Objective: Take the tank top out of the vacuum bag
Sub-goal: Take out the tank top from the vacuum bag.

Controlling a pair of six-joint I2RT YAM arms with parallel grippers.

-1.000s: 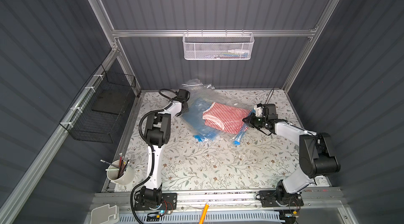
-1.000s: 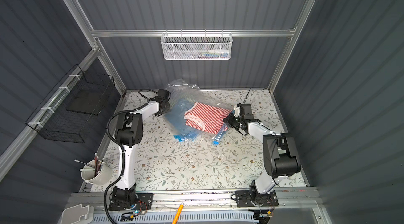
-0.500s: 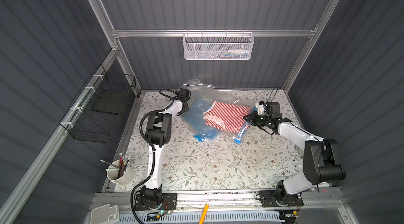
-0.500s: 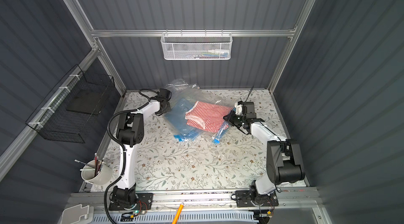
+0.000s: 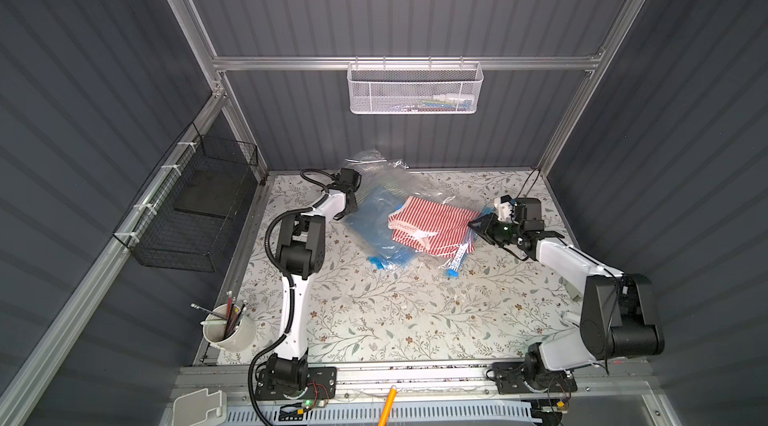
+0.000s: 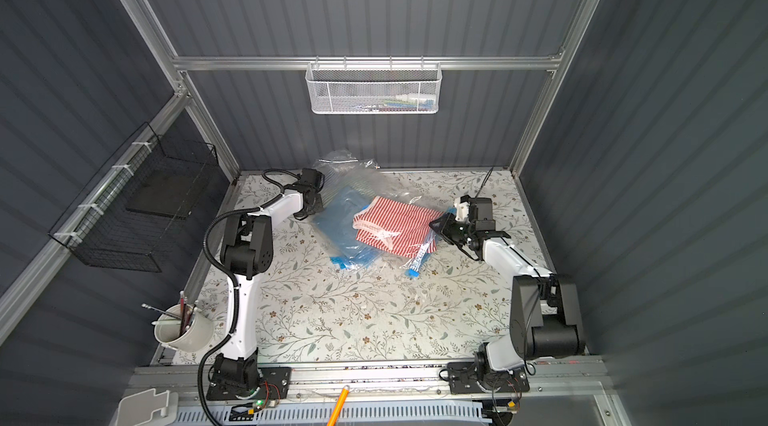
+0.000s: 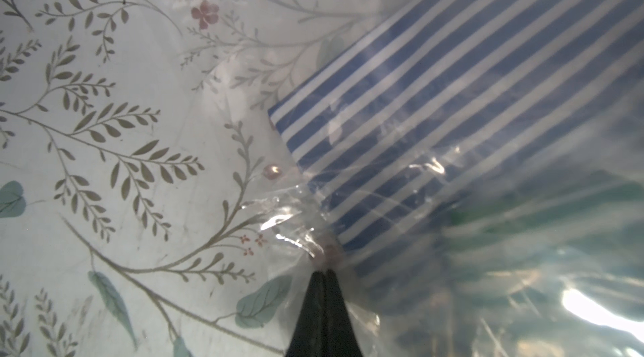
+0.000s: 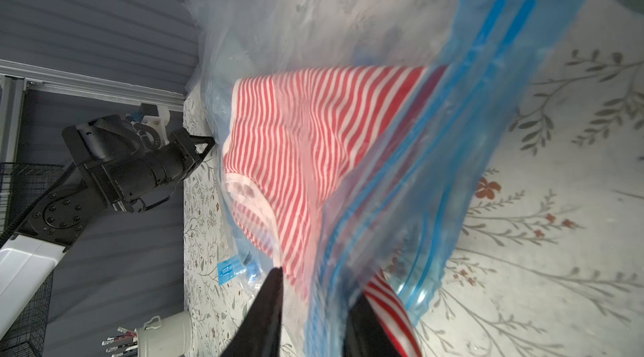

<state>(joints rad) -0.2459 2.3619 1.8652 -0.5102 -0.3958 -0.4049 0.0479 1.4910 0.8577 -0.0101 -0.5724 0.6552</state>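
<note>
While the large clear-and-blue plastic vacuum bag (image 5: 374, 216) lies crumpled, the folded red-and-white striped tank top (image 5: 432, 224) sits almost wholly inside it, hem at the bag's blue zip mouth; extraction judged barely begun. Left gripper (image 7: 322, 270): fingers pinched together on clear film at the bag's end opposite the mouth. Right gripper (image 8: 319, 282): fingers partly apart, astride the bag's zip mouth, clamping nothing; seizing and withdrawing the garment remain.
</note>
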